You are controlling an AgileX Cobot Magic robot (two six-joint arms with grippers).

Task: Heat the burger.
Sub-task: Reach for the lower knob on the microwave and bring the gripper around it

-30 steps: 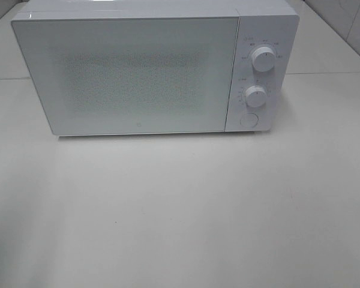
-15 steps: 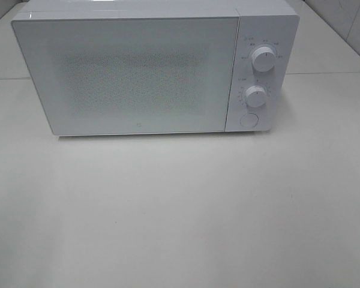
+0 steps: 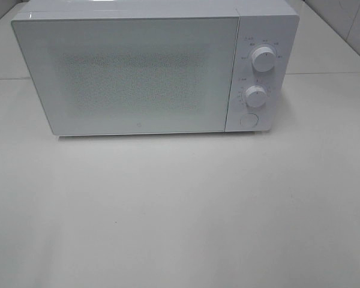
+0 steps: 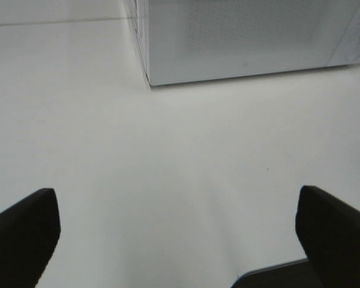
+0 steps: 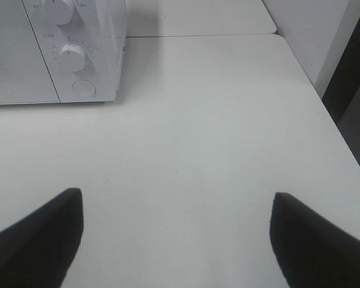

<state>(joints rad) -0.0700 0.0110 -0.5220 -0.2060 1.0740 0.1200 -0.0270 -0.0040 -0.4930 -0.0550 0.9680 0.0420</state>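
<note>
White tabletop [image 3: 180, 210]: plain, running back to a pale tiled wall [image 3: 355, 24].
Boxy white microwave [image 3: 132, 72]: door shut.
Burger: out of sight; can't place it.
Dark-fingered left gripper [image 4: 180, 240]: spread wide, empty.
Dark-fingered right gripper [image 5: 177, 240]: spread wide, empty.

The high cam sits out front, looking down at the microwave [image 3: 132, 72] door and the table [image 3: 180, 210], pretty close in. Both wrist cams hang low over that table. One looks past the left gripper [image 4: 177, 240] at the microwave's left front corner, the other past the right gripper [image 5: 177, 240] at its knob panel [image 5: 72, 54], so all three share the microwave front.
</note>
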